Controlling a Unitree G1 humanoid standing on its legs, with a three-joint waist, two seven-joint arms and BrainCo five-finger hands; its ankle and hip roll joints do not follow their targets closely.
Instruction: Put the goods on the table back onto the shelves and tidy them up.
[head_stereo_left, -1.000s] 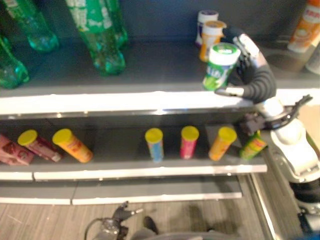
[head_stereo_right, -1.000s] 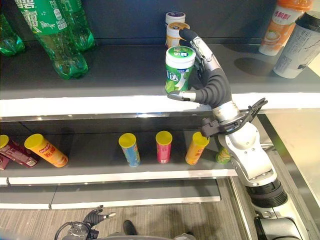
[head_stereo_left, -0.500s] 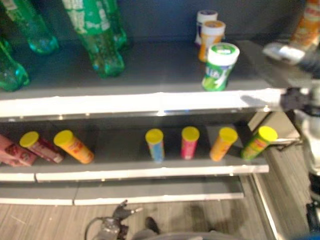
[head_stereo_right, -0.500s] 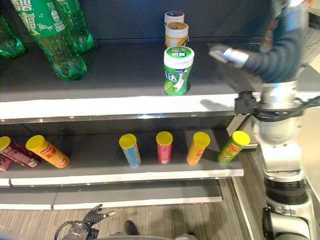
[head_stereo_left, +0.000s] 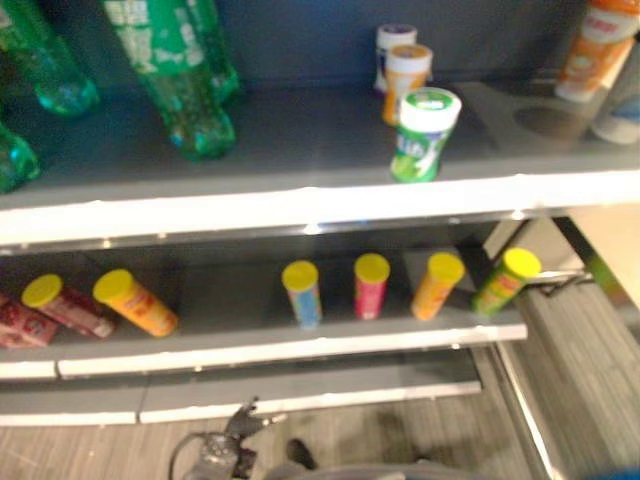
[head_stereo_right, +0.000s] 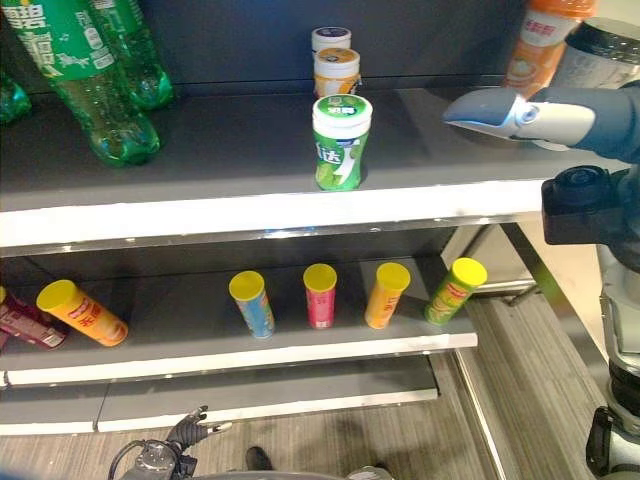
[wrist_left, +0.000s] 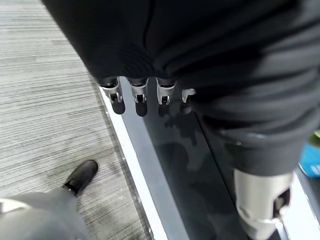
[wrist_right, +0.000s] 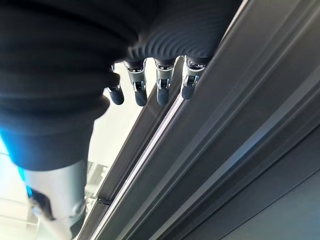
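Note:
A green jar with a white lid (head_stereo_right: 341, 143) stands upright near the front edge of the upper shelf (head_stereo_right: 200, 215), free of any hand. My right hand (head_stereo_right: 500, 110) hovers to the right of it, level with the shelf and well apart from the jar. In the right wrist view its fingers (wrist_right: 150, 87) hang straight and hold nothing, with the shelf rails past them. My left hand (head_stereo_right: 190, 432) hangs low near the floor, its fingers (wrist_left: 135, 97) relaxed and holding nothing.
Behind the green jar stand an orange jar (head_stereo_right: 337, 72) and a white one (head_stereo_right: 331, 40). Green bottles (head_stereo_right: 80, 80) fill the upper left, and drink cups (head_stereo_right: 545, 45) the upper right. Several yellow-lidded tubes (head_stereo_right: 320, 295) stand on the lower shelf. My own foot (wrist_left: 82, 176) rests on the floor.
My right hand has let go of the green jar and drawn away to the right. The jar now stands alone on the upper shelf. The camera has shifted slightly.

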